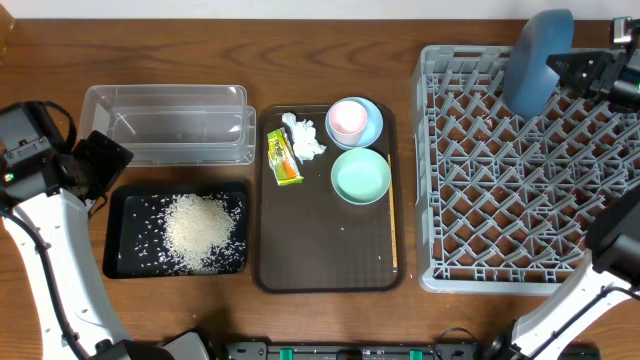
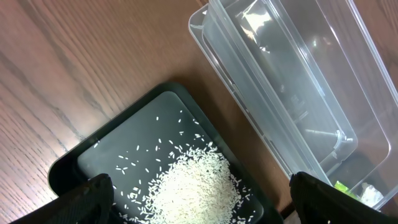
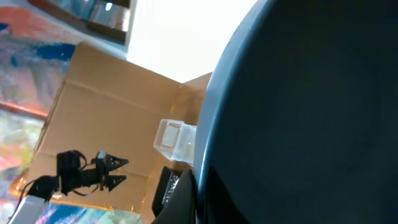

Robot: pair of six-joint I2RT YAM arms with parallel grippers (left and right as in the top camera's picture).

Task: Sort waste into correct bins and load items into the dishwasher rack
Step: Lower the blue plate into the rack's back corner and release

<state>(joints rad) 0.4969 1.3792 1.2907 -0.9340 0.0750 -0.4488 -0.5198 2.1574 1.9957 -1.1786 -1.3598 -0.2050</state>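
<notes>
Clear tub (image 1: 165,122): far left on the wooden table (image 1: 200,40), long side running left to right; the wood shows through its see-through floor
Black tray (image 1: 115,235): just near of the tub, about the same size; holds the rice
Rice (image 1: 200,232): a white heap in the middle of the black tray, with loose grains scattered towards the tray's walls
Brown serving tray (image 1: 320,255): between the two bins and the rack; everything on it but the chopstick is crowded into its far half
Tissue (image 1: 305,138): crumpled and white, at the far left of the serving tray
Snack wrapper (image 1: 283,158): yellow, green and orange, lying flat just left of the tissue
Pink cup (image 1: 347,118): sitting inside the light-blue bowl (image 1: 376,125), at the far right of the serving tray
Mint-green bowl (image 1: 360,175): upright, just near of the light-blue bowl
Chopstick (image 1: 393,235): thin, lying along the serving tray's right rim
Rack (image 1: 520,190): grey lattice crate filling the right side of the table
Large blue bowl (image 1: 535,60): turned up on its edge over the rack's far side; it fills the right half of the right wrist view
Right gripper (image 1: 562,68): pinching the blue bowl at its right rim
Left gripper (image 2: 208,200): above the left end of the black tray, fingers (image 2: 93,199) spread wide, holding nothing
</notes>
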